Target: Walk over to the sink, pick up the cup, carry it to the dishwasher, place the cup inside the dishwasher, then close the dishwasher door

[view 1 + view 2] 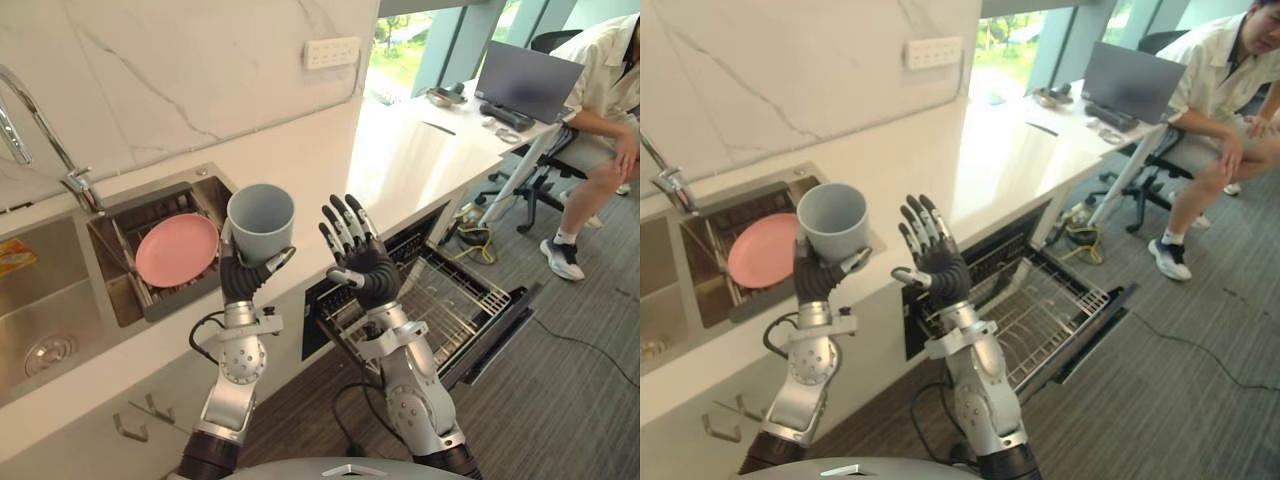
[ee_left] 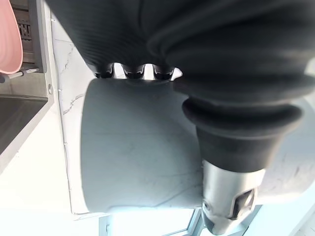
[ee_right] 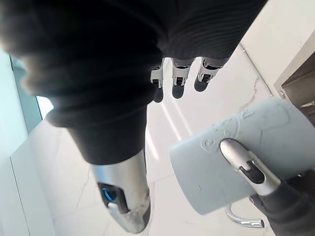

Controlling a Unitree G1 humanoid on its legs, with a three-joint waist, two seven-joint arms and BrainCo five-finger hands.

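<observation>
My left hand [image 1: 243,275] holds a grey-blue cup [image 1: 261,221] upright in front of the counter edge, fingers and thumb curled round its lower body [image 2: 138,147]. The same cup [image 1: 833,220] stands above the counter front, and in the right wrist view the cup [image 3: 231,157] has the left thumb across it. My right hand [image 1: 357,255] is raised beside the cup, a little to its right, fingers straight and spread, holding nothing. Below and right of both hands, the dishwasher [image 1: 430,300] stands open with its door [image 1: 500,335] down and its wire rack pulled out.
A sink [image 1: 50,310] with a faucet [image 1: 40,130] lies at the left, and a pink plate [image 1: 176,249] rests in a dish rack beside it. A person [image 1: 600,110] sits at a desk with a laptop [image 1: 525,80] at the far right. White counter [image 1: 400,150] runs behind.
</observation>
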